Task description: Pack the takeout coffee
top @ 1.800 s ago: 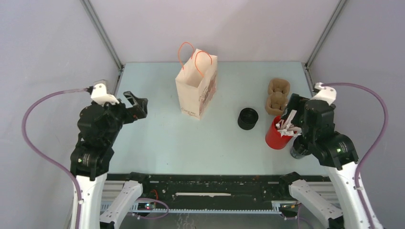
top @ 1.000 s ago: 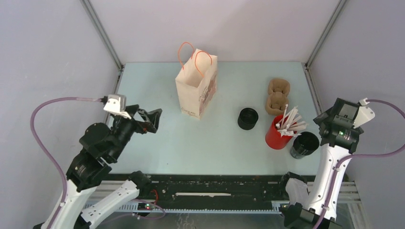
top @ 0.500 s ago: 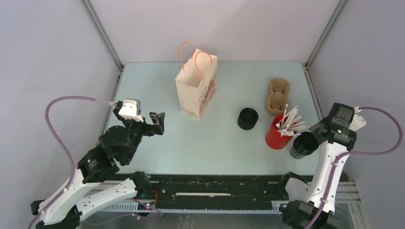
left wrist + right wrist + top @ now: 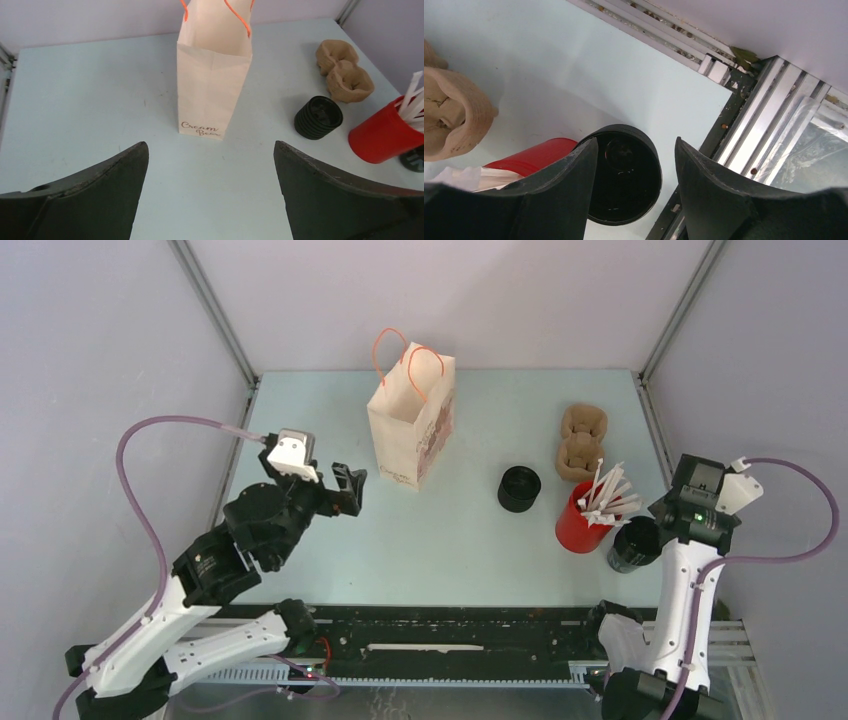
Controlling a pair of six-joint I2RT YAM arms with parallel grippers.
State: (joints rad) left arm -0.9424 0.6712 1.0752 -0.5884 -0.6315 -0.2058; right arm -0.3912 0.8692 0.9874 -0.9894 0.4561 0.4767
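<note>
The takeout coffee (image 4: 637,543) is an open black cup at the near right of the table, right of the red cup. In the right wrist view I look down into this cup (image 4: 634,175). My right gripper (image 4: 635,142) hovers over it, open. Its left finger (image 4: 564,190) covers the cup's left side, and its right finger stands past the cup's right rim. Neither finger presses on the cup. My left gripper (image 4: 340,495) is wide open and empty over bare table, near the front left of the paper bag (image 4: 410,425). That bag (image 4: 212,85) stands straight ahead of the left fingers.
A red cup (image 4: 577,525) of white sticks stands against the black cup. A brown pulp carrier (image 4: 580,445) lies behind it. A short black ribbed round stack (image 4: 519,488) sits between bag and red cup. The table's metal edge rail (image 4: 744,125) runs close beside the black cup.
My left arm has reached forward and right toward the bag, jaws still wide. My right wrist has shifted in over the black cup and its jaws have narrowed.
</note>
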